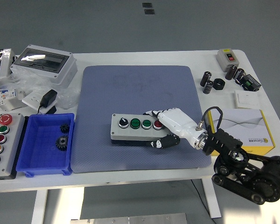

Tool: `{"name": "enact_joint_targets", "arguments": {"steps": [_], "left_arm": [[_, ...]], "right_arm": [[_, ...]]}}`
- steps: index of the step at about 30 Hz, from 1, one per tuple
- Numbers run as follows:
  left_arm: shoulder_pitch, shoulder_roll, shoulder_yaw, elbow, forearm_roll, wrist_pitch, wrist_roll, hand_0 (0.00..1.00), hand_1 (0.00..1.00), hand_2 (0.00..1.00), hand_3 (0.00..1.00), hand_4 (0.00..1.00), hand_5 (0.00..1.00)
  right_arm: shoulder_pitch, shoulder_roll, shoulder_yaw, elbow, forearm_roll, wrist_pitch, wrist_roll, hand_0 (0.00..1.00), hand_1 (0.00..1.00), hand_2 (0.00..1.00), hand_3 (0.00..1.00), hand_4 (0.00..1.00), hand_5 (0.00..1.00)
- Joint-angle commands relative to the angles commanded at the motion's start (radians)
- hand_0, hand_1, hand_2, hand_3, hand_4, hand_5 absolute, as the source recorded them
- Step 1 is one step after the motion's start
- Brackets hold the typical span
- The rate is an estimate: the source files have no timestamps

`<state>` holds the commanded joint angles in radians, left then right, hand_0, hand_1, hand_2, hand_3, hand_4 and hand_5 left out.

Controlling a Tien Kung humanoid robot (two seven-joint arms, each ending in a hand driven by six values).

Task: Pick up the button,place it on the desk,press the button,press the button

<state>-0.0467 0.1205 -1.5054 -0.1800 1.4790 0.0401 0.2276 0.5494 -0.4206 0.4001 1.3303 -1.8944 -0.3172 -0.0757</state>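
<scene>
White bench [130, 172] w/ blue-grey mat [140, 88] over its middle. Near mat's front edge, right hand [170, 128] is closed round right end of grey button box [135, 127], thumb below, box resting flat on mat. Blue bin [37, 161] sits left.

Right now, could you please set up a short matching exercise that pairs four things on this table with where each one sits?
Things:
1. button box
2. blue bin
3. yellow box
4. clear-lidded enclosure

Places:
A. far left of the table
B. on the mat, held by the right robot hand
C. right of the mat
D. left of the mat, holding gears

Pairs: 1-B, 2-D, 3-C, 4-A
</scene>
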Motion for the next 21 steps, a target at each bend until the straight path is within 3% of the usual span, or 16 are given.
{"name": "enact_joint_targets", "arguments": {"steps": [3,4,9,10,15,16,21], "left_arm": [[-0.003,-0.001,0.001,0.0,0.002,-0.001,0.0,0.627,0.594,0.527,0.584,0.628,0.143],[-0.004,-0.001,0.0,0.0,0.003,-0.001,0.001,0.628,0.594,0.528,0.584,0.632,0.148],[-0.005,0.002,-0.007,0.0,0.012,-0.001,0.007,0.628,0.594,0.528,0.584,0.632,0.148],[-0.004,0.003,-0.008,0.0,0.013,-0.001,0.008,0.628,0.594,0.528,0.583,0.632,0.151],[-0.004,0.005,-0.015,0.0,0.019,-0.001,0.013,0.628,0.594,0.528,0.583,0.632,0.151],[-0.004,0.005,-0.015,0.0,0.02,-0.001,0.013,0.628,0.594,0.527,0.582,0.633,0.156],[-0.005,0.007,-0.015,0.0,0.023,-0.003,0.014,0.628,0.594,0.527,0.582,0.633,0.156]], "right_arm": [[0.009,0.0,0.0,-0.003,-0.001,0.009,-0.007,0.279,0.363,0.359,0.323,0.12,0.002],[0.011,0.001,0.0,-0.004,0.0,0.014,-0.01,0.349,0.404,0.36,0.336,0.145,0.002],[0.021,0.001,0.001,-0.006,0.014,0.033,-0.017,0.349,0.404,0.36,0.336,0.145,0.002],[0.022,0.001,0.001,-0.007,0.018,0.036,-0.018,0.449,0.484,0.428,0.465,0.233,0.002],[0.028,0.0,-0.002,-0.006,0.039,0.052,-0.023,0.449,0.484,0.428,0.465,0.233,0.002],[0.028,-0.001,-0.001,-0.006,0.045,0.055,-0.023,0.665,0.649,0.625,0.66,0.223,0.002],[0.03,-0.01,0.012,0.004,0.083,0.078,-0.021,0.665,0.649,0.625,0.66,0.223,0.002]]}}
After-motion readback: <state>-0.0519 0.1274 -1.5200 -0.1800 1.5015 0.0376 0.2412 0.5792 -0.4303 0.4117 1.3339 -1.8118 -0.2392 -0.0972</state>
